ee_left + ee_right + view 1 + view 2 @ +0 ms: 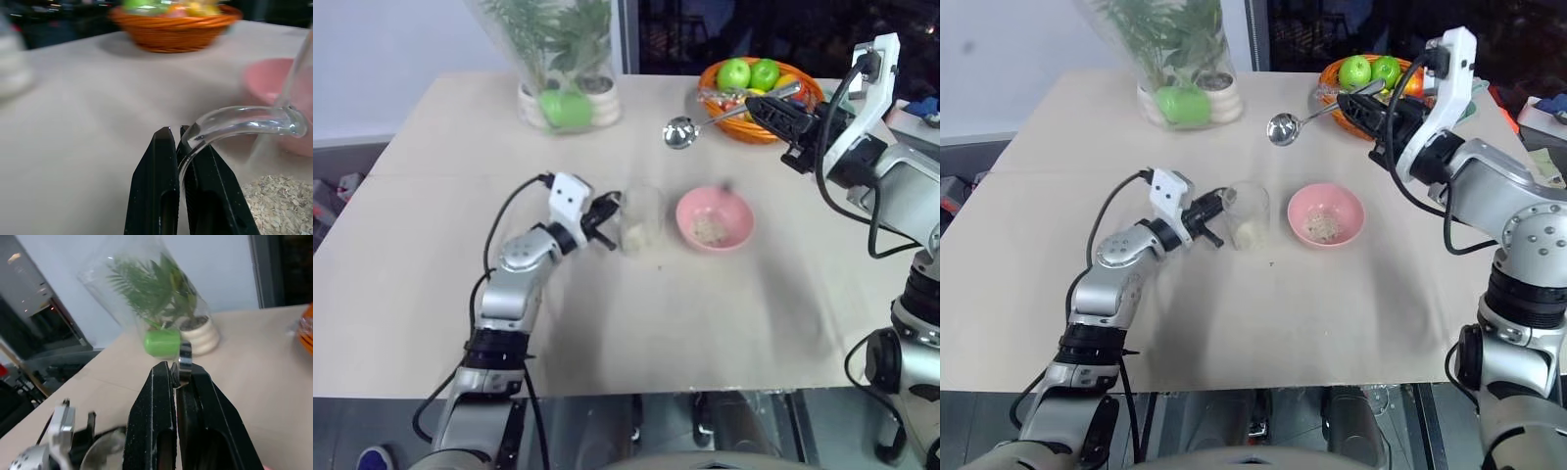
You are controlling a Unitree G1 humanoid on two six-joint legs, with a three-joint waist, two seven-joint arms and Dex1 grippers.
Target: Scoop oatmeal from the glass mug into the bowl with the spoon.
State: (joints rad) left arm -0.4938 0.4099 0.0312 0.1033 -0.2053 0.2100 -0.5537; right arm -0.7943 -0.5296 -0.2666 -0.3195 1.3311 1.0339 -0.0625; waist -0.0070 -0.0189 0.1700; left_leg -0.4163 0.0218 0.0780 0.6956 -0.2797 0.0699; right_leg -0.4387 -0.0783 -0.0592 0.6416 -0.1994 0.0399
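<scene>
On the beige counter (607, 323), the small pink bowl (1326, 214) already holds some pale oatmeal (1321, 229), with more left in the clear glass mug (1248, 215) beside it. The left gripper (178, 142) is clamped on the mug's handle, while the right gripper (766, 110) pinches the slim silver spoon (705, 123) raised empty beyond the bowl, so I judge further scoops remain

Clear glass mug (1248, 215), pale beige oatmeal (1251, 233) inside. Pink bowl (1326, 213), beige flecks within. Silvery spoon (1312, 118) in my black right gripper (1356, 106). Far right: orange woven basket (759, 90), green apples (749, 72). Far left: green plant (558, 39), cream pot. Table (607, 313) plain light tan.
</scene>
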